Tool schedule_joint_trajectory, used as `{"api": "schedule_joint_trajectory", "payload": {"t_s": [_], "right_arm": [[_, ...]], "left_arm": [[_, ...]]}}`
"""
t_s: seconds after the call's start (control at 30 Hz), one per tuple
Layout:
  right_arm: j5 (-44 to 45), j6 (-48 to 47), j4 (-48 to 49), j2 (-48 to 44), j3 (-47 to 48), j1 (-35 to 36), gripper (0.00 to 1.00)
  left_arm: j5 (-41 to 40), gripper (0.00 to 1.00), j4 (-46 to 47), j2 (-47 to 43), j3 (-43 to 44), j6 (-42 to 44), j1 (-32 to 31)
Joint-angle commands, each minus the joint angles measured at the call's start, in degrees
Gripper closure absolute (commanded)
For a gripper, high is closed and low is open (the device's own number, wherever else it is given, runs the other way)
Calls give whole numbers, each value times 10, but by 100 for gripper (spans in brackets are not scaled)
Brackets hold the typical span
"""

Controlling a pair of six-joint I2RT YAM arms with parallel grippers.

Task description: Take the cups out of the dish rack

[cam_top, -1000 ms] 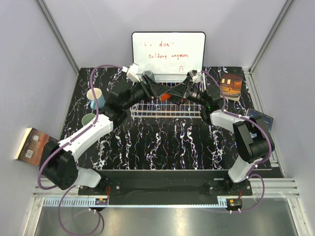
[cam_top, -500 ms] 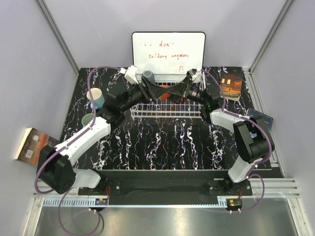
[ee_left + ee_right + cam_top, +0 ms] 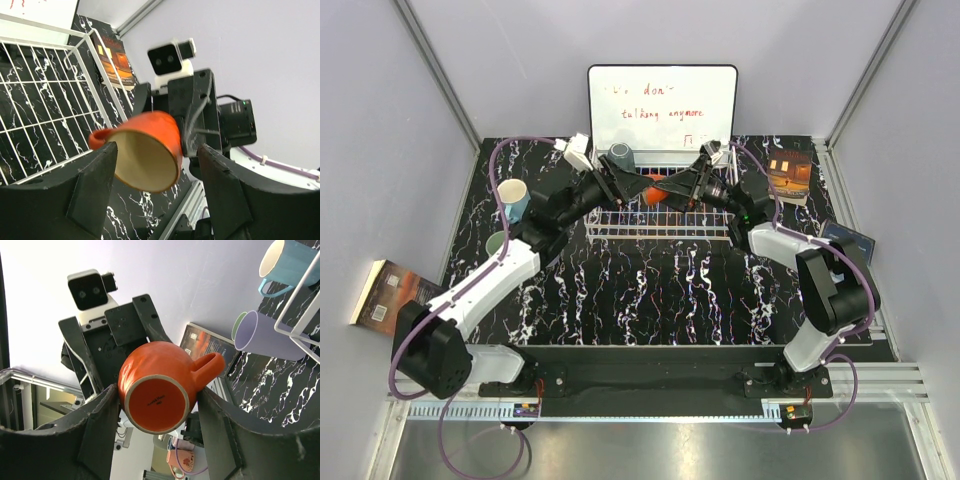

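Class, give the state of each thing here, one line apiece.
orange cup: held above the dish rack
right gripper: shut on the orange cup
left gripper: open around its rim
dark grey cup: in the dish rack
light blue mug: upright on the table
lilac cup: on the table
pale green cup: on the table

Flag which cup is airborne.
The orange cup: it is on its side in mid-air between the left gripper and right gripper. The dark grey cup sits in the dish rack; the rest are on the table.
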Motion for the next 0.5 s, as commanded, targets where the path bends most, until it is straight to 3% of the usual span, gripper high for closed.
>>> {"api": "schedule_joint_trajectory", "payload": {"t_s": [0.0,0.13,0.33,0.47], "right_arm": [[-11,-8,33,-42,-13,6,100],[-18,-12,31,-50,-20,6,100],[-27,-12,33,-50,-24,6,100],[-30,-12,33,-48,-23,6,100]], "left_arm": [[-3,30,37,16,36,-10,4],[4,32,48,34,47,-18,5],[7,47,62,45,51,-26,4],[13,50,71,53,53,-37,4]]}}
